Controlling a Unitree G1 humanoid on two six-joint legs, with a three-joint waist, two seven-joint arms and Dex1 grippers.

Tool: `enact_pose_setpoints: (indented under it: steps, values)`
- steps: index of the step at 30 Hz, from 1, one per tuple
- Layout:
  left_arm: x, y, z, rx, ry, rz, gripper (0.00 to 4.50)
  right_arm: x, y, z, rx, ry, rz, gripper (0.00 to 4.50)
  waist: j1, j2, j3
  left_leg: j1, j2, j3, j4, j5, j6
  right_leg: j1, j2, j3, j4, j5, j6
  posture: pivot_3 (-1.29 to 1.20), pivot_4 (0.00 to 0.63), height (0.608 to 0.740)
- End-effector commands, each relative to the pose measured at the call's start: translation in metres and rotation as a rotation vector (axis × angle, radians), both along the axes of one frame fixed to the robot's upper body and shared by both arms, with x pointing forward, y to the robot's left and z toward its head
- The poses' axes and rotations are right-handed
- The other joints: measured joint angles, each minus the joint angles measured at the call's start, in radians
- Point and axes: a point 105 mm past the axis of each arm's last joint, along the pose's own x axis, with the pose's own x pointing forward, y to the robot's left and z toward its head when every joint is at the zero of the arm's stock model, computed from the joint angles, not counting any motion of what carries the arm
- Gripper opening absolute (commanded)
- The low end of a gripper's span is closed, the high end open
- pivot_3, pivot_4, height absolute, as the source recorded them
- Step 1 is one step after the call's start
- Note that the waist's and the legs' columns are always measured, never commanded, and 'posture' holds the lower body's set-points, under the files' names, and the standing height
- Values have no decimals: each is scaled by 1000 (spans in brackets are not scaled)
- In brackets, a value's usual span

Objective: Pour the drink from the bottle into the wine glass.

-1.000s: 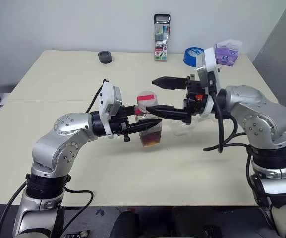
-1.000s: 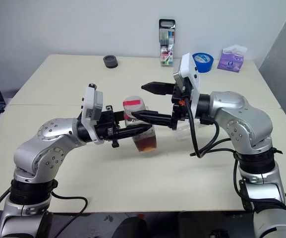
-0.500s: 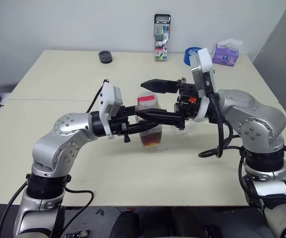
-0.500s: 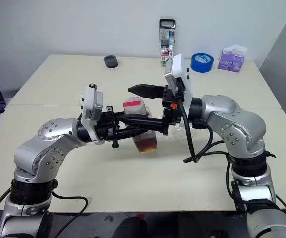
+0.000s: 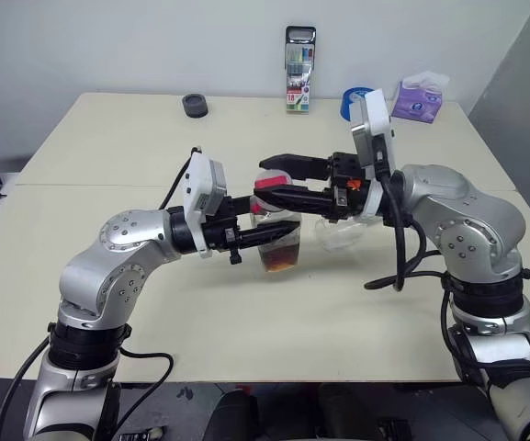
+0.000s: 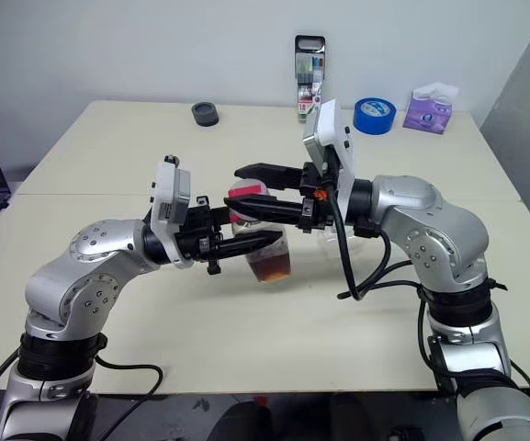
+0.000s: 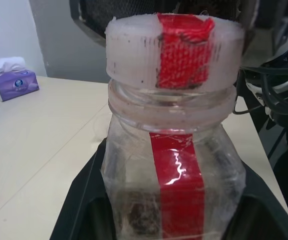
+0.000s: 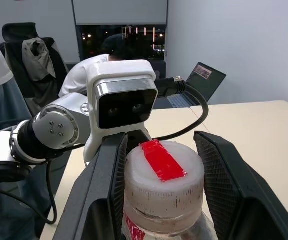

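Cream tabletop (image 5: 154,303) carries the scene. At its middle the left gripper (image 5: 278,230) is clenched on the bottle (image 5: 277,241), holding it upright above the surface with the drink (image 5: 279,259) pooled at its base. From the opposite side the right gripper (image 5: 269,175) brackets the cap (image 8: 162,176), one finger (image 8: 111,190) close on each side; contact cannot be told. Just beside the bottle, the wine glass (image 5: 343,237) lies under the right arm. Bare table spreads to the near edge.
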Motion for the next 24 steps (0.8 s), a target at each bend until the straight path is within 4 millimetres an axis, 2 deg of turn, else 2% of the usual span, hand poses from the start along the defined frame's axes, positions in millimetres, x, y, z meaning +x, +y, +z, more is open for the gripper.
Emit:
enact_pose_setpoints:
  steps: [1, 7, 11, 15, 17, 20, 24]
  values:
    - [-9, -2, 13, -11, -73, -24, 1853, -2, -3, 18, 41, -20, 12, 1771, 0, 0, 0, 0, 0, 0, 0, 0, 0, 0, 0, 0, 0, 0, 0, 0, 150, 740]
    - [-9, -2, 13, -10, -72, -25, 1853, 1, -13, 43, 125, 116, 31, 1771, 0, 0, 0, 0, 0, 0, 0, 0, 0, 0, 0, 0, 0, 0, 0, 0, 150, 740]
    - [-8, -2, 13, -12, -72, -26, 1853, 6, -20, 24, 21, -46, -53, 1771, 2, 0, 0, 0, 0, 0, 0, 0, 0, 0, 0, 0, -1, 0, 0, 0, 150, 740]
    - [-8, -1, 12, -13, -71, -25, 1853, 11, -30, 25, 49, -59, -131, 1771, 1, 0, 0, 0, 0, 1, 0, -1, 2, 0, 0, 1, 0, 0, 0, 0, 150, 740]
    - [-8, -1, 12, -14, -70, -25, 1853, 20, -44, 23, 60, -72, -241, 1771, -1, 0, 0, 0, 0, 1, 0, -1, 1, 0, 0, 1, 0, 0, 0, 0, 150, 740]
    - [-9, -2, 11, -17, -69, -25, 1853, 40, -76, 10, 97, -27, -461, 1771, 2, 0, 0, 0, 0, 0, 0, -1, 1, 0, 0, 0, 0, 0, 0, 0, 150, 740]
    - [-10, -3, 9, -25, -64, -25, 1853, 54, -132, -25, 90, -12, -815, 1771, 9, -1, 0, -1, 0, 1, 0, 0, 0, 1, 0, 0, -1, 0, 0, 0, 150, 740]
